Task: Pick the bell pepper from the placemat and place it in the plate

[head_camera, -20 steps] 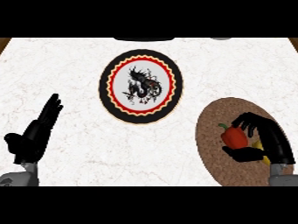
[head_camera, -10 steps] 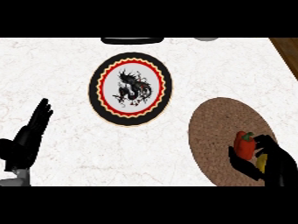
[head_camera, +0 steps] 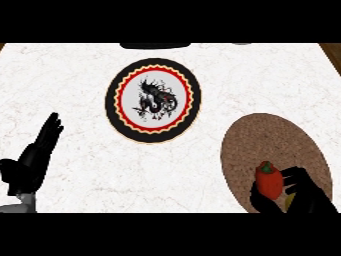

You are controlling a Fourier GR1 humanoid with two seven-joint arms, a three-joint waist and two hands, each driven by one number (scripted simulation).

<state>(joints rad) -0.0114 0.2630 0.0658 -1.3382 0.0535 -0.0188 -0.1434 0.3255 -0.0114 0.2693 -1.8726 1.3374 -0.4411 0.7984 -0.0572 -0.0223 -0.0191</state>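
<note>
One bell pepper (head_camera: 268, 180) gripped by right hand (head_camera: 300, 196) over placemat (head_camera: 272, 145), no legible writing

White marble counter (head_camera: 69, 90) with brown wood flanking both sides; dark object (head_camera: 157, 45), partly cut off, at far edge.

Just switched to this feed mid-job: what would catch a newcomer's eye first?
The plate with its black dragon and red-and-yellow ring, at the counter's centre. Next, the red bell pepper held in the right robot hand over the brown placemat at lower right. The left robot hand rests open at lower left.
</note>
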